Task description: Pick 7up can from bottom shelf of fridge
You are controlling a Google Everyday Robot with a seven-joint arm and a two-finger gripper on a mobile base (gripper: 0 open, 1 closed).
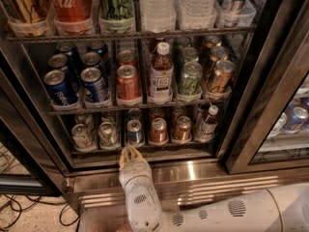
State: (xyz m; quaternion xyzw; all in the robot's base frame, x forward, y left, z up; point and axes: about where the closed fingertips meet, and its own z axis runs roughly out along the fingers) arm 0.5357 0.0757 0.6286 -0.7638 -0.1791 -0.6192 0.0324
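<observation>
White arm casing comes in from the lower right of the frame and turns up at bottom centre, ending in the gripper. The gripper's tan tip sits just in front of the bottom shelf, over the shiny slatted steel base. The gripper is shut. It is clear of every can. Black cables lie on the speckled floor at the lower left.

Behind the gripper, the bottom shelf of the fridge carries a row of small cans in clear plastic lanes. The 7up can stands upright in the second lane from the left, up and slightly left of the gripper tip. A similar pale can stands just left of it. To its right stand a blue-and-silver can, two copper-red cans and a small bottle at the right end.

On the rack above are blue Pepsi cans at the left, a red can, a white-capped bottle, green cans and gold cans. Along the top edge of the frame stand a red Coca-Cola can, a green can and clear water bottles. At the far right, behind glass, more cans show in a neighbouring compartment.
</observation>
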